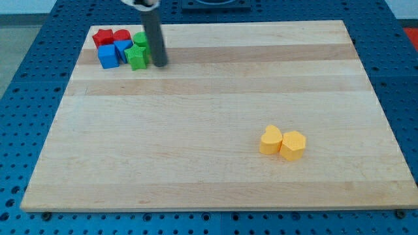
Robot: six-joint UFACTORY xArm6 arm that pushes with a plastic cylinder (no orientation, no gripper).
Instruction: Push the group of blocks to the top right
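A tight group of blocks sits at the view's top left of the wooden board [209, 117]: a red star-like block [102, 37], a red round block [121, 36], a blue cube [108, 55], a second blue block [123, 48], a green star-like block [136, 57] and a green block [140, 40]. My tip [159, 64] rests on the board just right of the green blocks, touching or nearly touching them. The rod rises to the view's top edge.
Two yellow blocks lie together at the view's lower right: a yellow heart [271, 140] and a yellow hexagonal block [293, 145]. A blue perforated table [26, 98] surrounds the board.
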